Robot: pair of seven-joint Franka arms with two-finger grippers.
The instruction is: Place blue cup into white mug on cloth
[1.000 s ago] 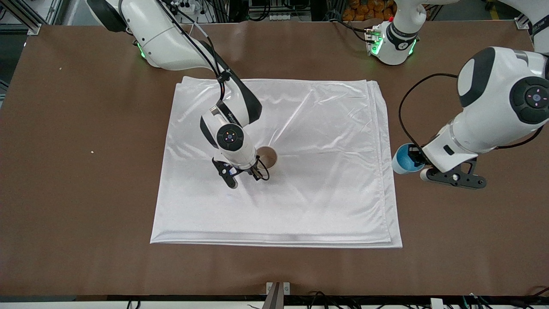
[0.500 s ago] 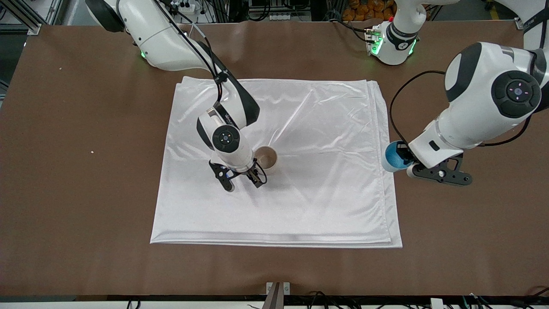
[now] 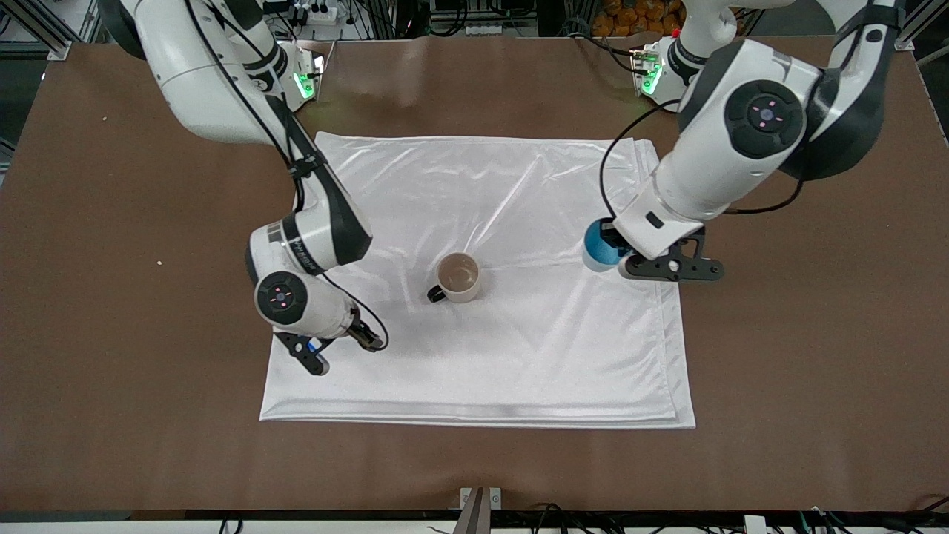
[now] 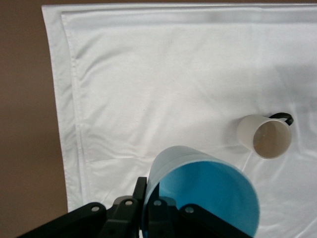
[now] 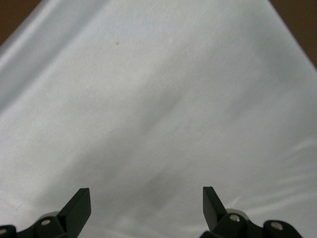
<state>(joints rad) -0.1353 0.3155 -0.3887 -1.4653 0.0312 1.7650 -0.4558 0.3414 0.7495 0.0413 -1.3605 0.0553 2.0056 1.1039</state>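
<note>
Two arms reach out over the table in the front view. The left arm bends down from its base so that the left gripper [image 3: 621, 261] hangs over the cloth's [image 3: 519, 356] edge at the left arm's end of the table, clamped on the blue cup [image 3: 599, 246], which it carries in the air. The right arm folds low, and the right gripper [image 3: 335, 351] hovers over the cloth's corner nearest the front camera at the right arm's end, fingers spread with nothing between them. One white mug [image 3: 459, 277] stands upright on the cloth near its middle, between the two grippers and well apart from both, its black handle turned toward the right arm's end. That makes one cup, one mug and one cloth. From the left wrist view, the blue cup [image 4: 203, 193] fills the foreground, pinched at its rim by the left gripper [image 4: 148, 208], bright blue inside, with the white mug [image 4: 265, 136] standing on the cloth [image 4: 148, 74] farther off. From the right wrist view, the right gripper [image 5: 147, 208] shows two fingertips [image 5: 79, 203] set wide apart over bare cloth [image 5: 163, 99].
</note>
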